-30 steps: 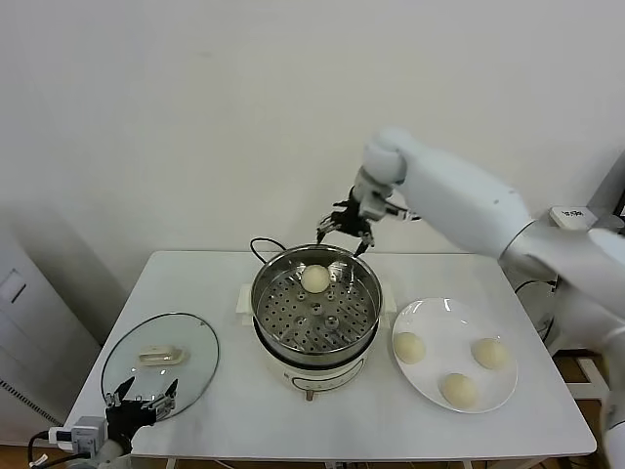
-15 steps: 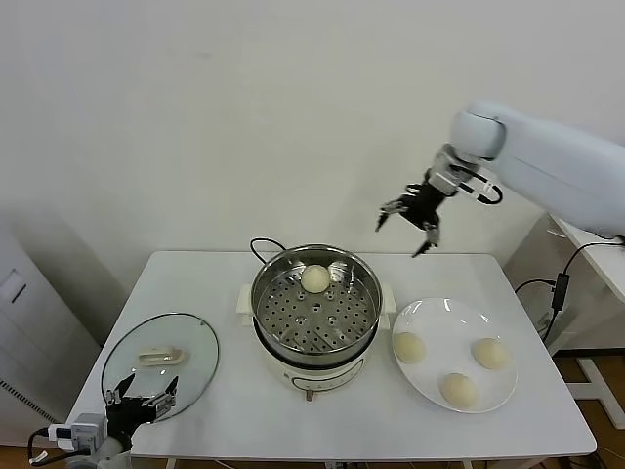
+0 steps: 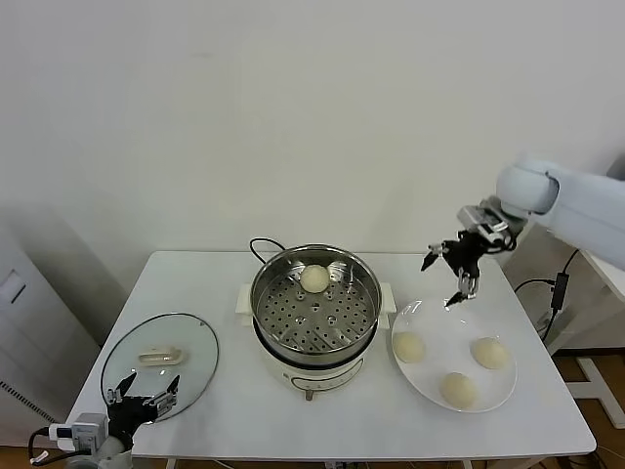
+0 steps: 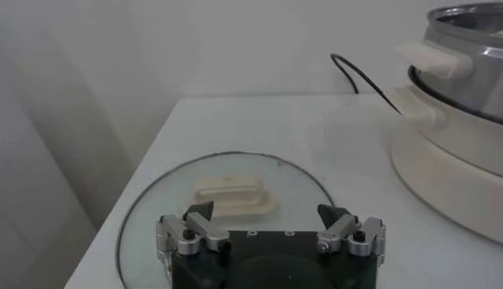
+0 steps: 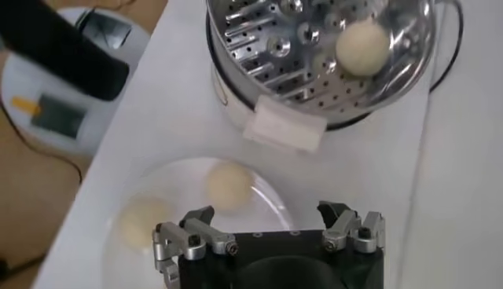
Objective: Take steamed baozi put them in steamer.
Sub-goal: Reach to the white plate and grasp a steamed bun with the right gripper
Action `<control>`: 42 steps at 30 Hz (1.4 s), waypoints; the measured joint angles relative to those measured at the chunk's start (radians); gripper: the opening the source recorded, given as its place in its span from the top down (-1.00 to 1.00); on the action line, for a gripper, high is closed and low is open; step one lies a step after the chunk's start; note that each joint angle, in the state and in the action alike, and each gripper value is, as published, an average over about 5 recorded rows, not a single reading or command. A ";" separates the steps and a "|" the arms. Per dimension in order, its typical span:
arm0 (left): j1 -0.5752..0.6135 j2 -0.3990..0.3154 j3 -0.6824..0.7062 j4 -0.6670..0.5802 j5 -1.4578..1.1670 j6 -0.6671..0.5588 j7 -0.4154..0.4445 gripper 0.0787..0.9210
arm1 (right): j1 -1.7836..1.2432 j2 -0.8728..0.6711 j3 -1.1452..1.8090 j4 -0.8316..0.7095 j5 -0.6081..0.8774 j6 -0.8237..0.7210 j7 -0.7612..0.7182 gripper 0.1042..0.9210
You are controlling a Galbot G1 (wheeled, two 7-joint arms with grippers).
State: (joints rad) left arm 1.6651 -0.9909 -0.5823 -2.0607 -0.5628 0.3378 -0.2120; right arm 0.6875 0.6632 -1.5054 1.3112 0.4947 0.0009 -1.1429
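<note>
The right claw [image 3: 457, 273] hangs in the air with its fingers spread and nothing between them, above the far edge of the white plate [image 3: 493, 324] and to the right of the steamer [image 3: 315, 305]. On the plate below it lie three steamed baozi: one near the steamer side [image 3: 408, 347], one toward the right edge [image 3: 490, 353] and one at the near edge [image 3: 458, 390], each apart from the others. A fourth baozi [image 3: 314, 278] sits inside the steamer on the perforated floor, close to the far wall. The steamer stands in the middle of the white worktop [image 3: 225, 410], its black cord [image 3: 260, 246] looping behind it. At the worktop's near left corner the left claw [image 3: 143, 402] rests low, fingers parted and empty, at the edge of the glass lid [image 3: 159, 363] lying flat there.
</note>
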 measured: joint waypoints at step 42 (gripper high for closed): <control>0.025 -0.018 -0.002 -0.012 0.007 -0.001 -0.002 -0.77 | -0.494 0.106 0.304 -0.129 -0.165 -0.131 0.157 -0.31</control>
State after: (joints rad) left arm 1.6900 -1.0085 -0.5840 -2.0731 -0.5559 0.3370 -0.2139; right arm 0.1933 0.7693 -1.2014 1.1818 0.3297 -0.1304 -0.9862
